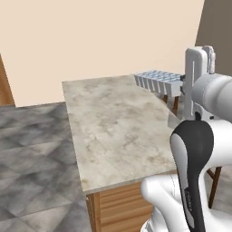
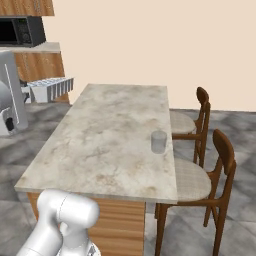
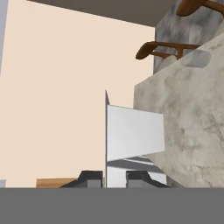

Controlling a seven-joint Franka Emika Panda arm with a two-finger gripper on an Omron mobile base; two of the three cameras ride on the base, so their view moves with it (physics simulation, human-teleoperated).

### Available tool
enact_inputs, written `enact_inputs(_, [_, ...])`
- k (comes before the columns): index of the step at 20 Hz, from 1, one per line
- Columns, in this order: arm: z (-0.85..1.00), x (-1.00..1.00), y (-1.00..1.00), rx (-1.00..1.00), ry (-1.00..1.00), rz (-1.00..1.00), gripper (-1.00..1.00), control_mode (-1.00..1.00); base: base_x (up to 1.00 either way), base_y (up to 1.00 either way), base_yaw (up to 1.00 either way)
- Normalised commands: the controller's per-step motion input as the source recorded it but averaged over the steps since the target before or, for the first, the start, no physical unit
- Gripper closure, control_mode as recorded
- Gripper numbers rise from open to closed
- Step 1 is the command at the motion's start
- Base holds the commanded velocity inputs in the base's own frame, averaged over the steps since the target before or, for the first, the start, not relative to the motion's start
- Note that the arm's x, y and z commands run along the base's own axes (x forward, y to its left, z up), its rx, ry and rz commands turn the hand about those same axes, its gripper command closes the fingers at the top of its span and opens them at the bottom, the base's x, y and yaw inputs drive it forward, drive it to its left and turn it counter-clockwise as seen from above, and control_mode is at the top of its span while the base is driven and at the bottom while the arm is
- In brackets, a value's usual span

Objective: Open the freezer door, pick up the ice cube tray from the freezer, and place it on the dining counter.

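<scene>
marbled dining counter point(image 2: 105, 145), clear glass point(image 2: 158, 142) near chair-side edge

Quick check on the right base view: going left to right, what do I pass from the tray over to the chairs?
ice cube tray held out at the left edge, then the dining counter, then the glass near the counter's right edge, then the near chair.

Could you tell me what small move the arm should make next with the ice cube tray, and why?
Probably lower it towards the stone top. The gripper holds the ice cube tray in the air, about level, high above the dining counter. It should be kept level and clear of the glass.
</scene>
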Motion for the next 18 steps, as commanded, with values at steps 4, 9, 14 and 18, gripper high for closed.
enact_inputs(4, [-0.03,0.45,0.00,0.00,0.04,0.01,1.00,-1.00,0.00,0.00,0.00])
enact_inputs(9, [-0.10,0.53,-0.04,0.00,0.11,0.04,1.00,-1.00,0.00,0.00,0.00])
enact_inputs(14, [-0.08,0.53,-0.08,0.00,0.16,0.07,1.00,-1.00,0.00,0.00,0.00])
enact_inputs(18, [-0.14,0.45,0.00,-0.01,0.16,0.12,1.00,-1.00,0.00,0.00,0.00])
